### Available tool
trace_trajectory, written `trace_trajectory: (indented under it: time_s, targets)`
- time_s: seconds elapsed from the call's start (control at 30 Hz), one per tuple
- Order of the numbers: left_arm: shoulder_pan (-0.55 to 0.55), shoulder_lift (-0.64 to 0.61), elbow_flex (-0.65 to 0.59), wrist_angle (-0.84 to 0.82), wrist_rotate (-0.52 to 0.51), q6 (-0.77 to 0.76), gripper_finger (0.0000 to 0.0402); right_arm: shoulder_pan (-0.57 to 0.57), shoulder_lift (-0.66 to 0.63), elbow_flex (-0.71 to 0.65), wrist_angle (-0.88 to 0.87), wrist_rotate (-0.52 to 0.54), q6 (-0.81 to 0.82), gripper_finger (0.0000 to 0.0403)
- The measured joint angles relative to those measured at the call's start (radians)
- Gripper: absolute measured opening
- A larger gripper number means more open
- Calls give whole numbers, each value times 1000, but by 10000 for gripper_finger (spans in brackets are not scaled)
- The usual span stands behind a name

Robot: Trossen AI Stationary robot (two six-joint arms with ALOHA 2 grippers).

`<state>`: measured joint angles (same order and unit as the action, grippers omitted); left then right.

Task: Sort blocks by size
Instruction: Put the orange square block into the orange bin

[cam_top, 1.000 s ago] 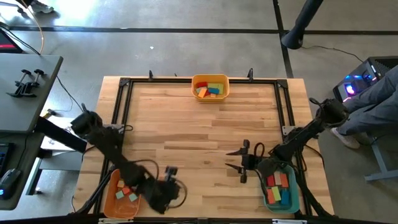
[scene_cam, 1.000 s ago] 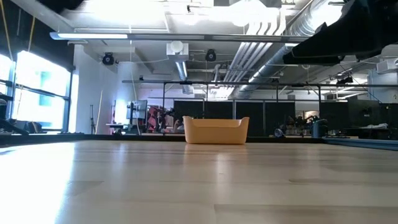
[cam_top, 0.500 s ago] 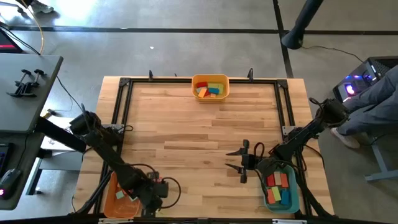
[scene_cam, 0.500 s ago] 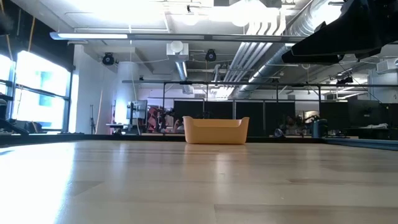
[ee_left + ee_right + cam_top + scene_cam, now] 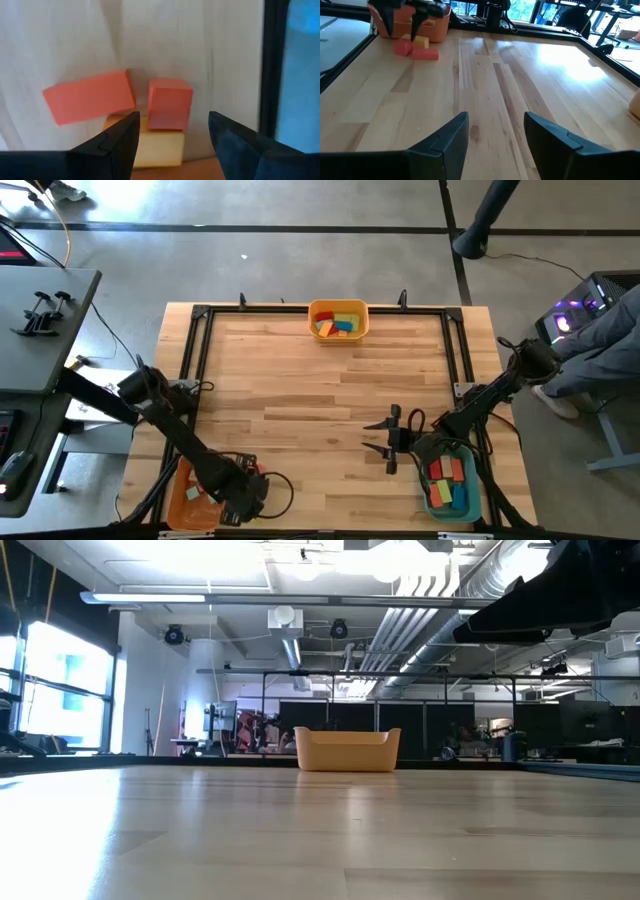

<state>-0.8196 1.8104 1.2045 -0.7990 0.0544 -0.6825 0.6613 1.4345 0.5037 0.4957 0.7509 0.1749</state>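
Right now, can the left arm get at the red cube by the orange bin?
Probably yes. The left gripper hangs open right above the red cube; the red bar and yellow block crowd it.

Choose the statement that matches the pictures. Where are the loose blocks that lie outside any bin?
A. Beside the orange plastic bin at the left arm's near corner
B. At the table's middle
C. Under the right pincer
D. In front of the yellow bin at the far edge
A: the right wrist view shows a red cube, a yellow block and a red rectangular bar on the wooden table beside the orange plastic bin, under the left pincer.
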Motion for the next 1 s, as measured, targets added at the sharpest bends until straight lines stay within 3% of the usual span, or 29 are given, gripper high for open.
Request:
trace_trajectory:
  time_s: [0.3, 0.67, 1.0]
  targets:
    - [10, 71, 0, -6, -37, 23, 211, 0, 0, 0, -1, 0, 5, 188]
    - [52, 74, 0, 1, -80, 24, 100, 0, 0, 0, 0, 0, 8, 188]
    - [103, 74, 0, 182, -384, 169, 93, 0, 0, 0, 0, -5, 35, 188]
